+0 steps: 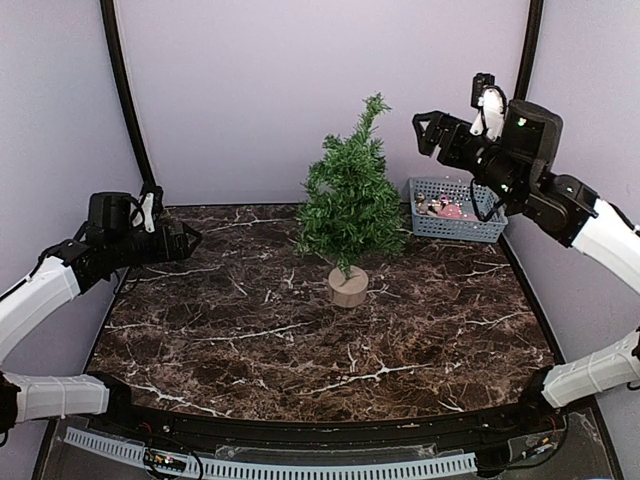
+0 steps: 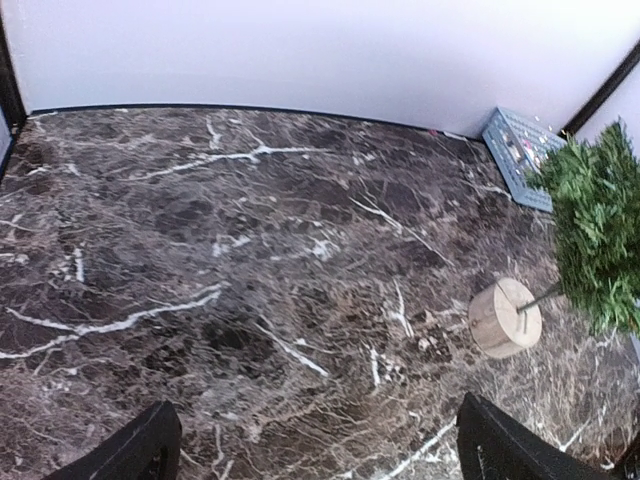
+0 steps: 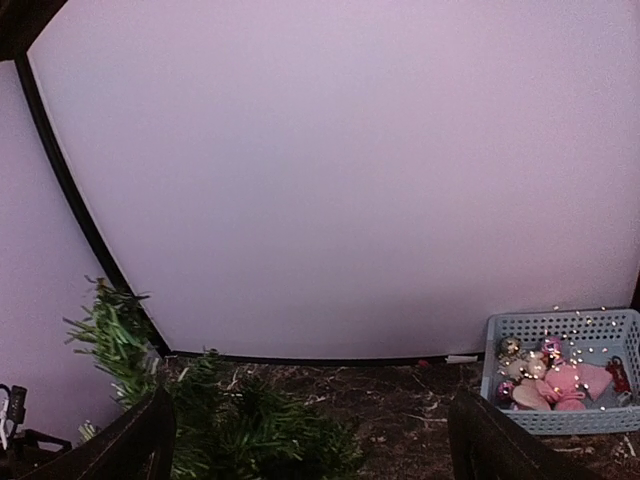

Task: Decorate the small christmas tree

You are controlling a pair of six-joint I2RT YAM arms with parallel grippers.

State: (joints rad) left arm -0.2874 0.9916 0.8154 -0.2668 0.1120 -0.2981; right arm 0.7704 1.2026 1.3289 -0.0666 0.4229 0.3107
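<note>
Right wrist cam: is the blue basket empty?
No, the blue basket holds several ornaments, pink and gold ones among them.

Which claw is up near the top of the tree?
The right gripper, high beside the top of the small christmas tree; the left gripper hangs low, far left of it.

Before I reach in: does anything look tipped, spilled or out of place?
Nothing stands out. The small christmas tree stands upright on its wooden base, tip bending slightly right; the ornaments sit inside the blue basket.
</note>
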